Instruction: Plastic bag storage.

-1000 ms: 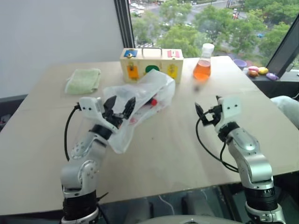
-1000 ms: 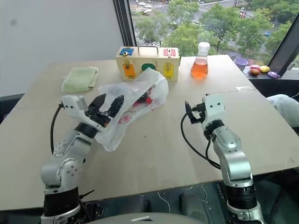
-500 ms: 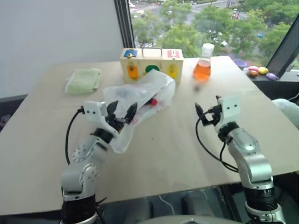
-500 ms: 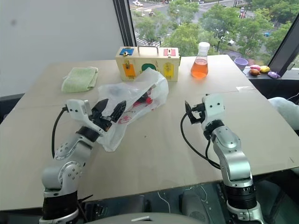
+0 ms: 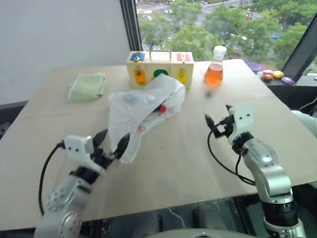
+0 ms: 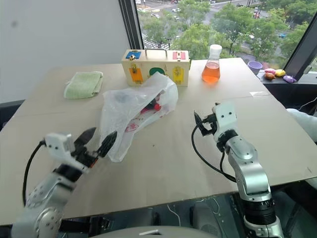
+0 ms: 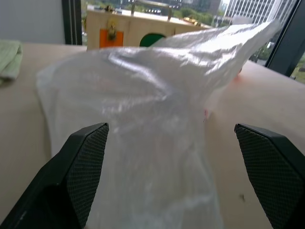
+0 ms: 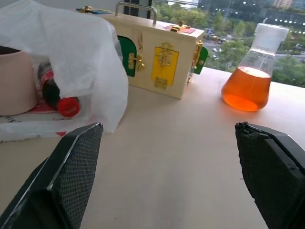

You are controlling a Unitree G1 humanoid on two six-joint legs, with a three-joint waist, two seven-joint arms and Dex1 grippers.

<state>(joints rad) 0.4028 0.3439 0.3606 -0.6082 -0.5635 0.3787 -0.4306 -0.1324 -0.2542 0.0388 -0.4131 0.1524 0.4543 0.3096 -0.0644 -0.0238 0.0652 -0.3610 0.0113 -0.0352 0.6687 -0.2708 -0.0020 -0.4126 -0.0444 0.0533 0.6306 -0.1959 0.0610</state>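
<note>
— What kind of room is this?
— A pale wooden table (image 5: 198, 163) stands against a plain grey wall (image 5: 59, 39) and a big window (image 5: 223, 20) with dark frames.
— And outside?
— Green treetops and a street far below, in soft daylight.

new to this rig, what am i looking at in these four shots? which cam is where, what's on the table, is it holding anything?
It is a humanoid robot with two arms, each ending in a two-finger gripper. Two pictures come from a stereo camera on its head, looking down over the table. The other two come from wrist cameras, each looking out between that gripper's own black fingers.

On the table: a crinkly translucent plastic bag with items inside, a wooden box with coloured latches, a flask of orange liquid and a folded green towel.

The left gripper is open just short of the bag's near end. The right gripper is open too. Neither holds anything.
</note>
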